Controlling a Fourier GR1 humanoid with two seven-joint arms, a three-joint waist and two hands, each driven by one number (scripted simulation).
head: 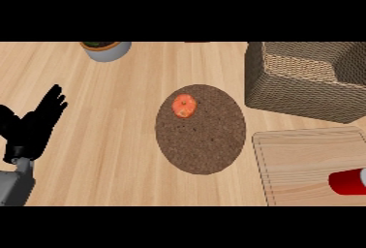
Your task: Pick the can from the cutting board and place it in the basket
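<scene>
**Can Untouched, Pick Not Yet Begun**

Standing upright at the right edge of the view, the red can (348, 182) rests on the pale wooden cutting board (307, 160), partly cut off by the frame. The woven basket (286, 92) stands just beyond the board's far edge, its open mouth facing up. Only 1 hand shows: the left hand (32, 128) sits at the view's left edge, fingers straight and spread, holding nothing, well apart from the can. The right hand is not in view, so its state cannot be told.

By this layout, the task stands at its 1st step: nothing has reached the can. The next move likely calls for the right arm, nearer the board, to come in and curl round the can's body, then lift it clear of the basket's near wall before lowering it inside.

Between them on the counter (114, 145), a round cork mat (204, 140) carries a small orange fruit (185, 106), and a grey pot (107, 50) stands at the far edge; neither blocks the path.
</scene>
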